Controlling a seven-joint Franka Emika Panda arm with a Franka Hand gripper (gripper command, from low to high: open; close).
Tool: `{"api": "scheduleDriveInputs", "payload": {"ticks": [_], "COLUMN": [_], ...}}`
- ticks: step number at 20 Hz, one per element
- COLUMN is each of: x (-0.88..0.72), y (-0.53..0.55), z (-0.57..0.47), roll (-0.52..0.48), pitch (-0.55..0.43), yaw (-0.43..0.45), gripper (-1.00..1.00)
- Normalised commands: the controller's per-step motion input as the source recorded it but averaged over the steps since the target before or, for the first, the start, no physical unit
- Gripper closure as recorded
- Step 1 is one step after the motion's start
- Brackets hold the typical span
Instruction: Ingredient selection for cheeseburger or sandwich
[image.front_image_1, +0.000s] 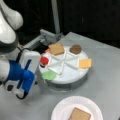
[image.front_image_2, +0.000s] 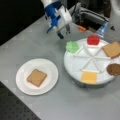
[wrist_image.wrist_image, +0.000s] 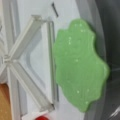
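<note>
Gripper (image.front_image_2: 63, 32) hangs above the desk (image.front_image_2: 37, 45) just beside the white tray (image.front_image_2: 75, 67), nearest the lettuce (image.front_image_2: 72, 46); holds nothing, and it is spread wide. In a front view the gripper end is hidden behind the blue-white arm (image.front_image_1: 23, 72). Tray is round with divider ribs; lettuce (image.front_image_1: 49, 75) sits at its rim, tomato (image.front_image_2: 93, 39) in the neighbouring section, then toast (image.front_image_2: 112, 49), patty (image.front_image_2: 114, 69) and cheese (image.front_image_2: 89, 77), each in its own section. Second toast (image.front_image_2: 36, 77) lies flat alone on the plate (image.front_image_2: 47, 67), apart from the tray; nothing stacked on it. Wrist view: lettuce (wrist_image.wrist_image: 78, 65) fills the right-centre of the frame, lying flat against a rib (wrist_image.wrist_image: 51, 62), a bit of tomato (wrist_image.wrist_image: 41, 118) at the bottom edge.
</note>
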Motion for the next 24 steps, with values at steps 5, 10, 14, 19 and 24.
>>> {"api": "scheduleDriveInputs", "payload": {"ticks": [5,10,14,19,24], "x": [0.25,0.25,0.21,0.17,0.21], "y": [-0.44,-0.42,-0.33,-0.23,-0.16], "z": [-0.2,-0.19,-0.14,-0.11,-0.17], "roll": [0.571,0.455,0.374,0.362,0.33], "pitch": [-0.157,-0.163,-0.123,-0.113,-0.12], "yaw": [0.249,0.219,0.18,0.149,0.094], "gripper": [-1.0,-1.0,-1.0,-1.0,-1.0]}}
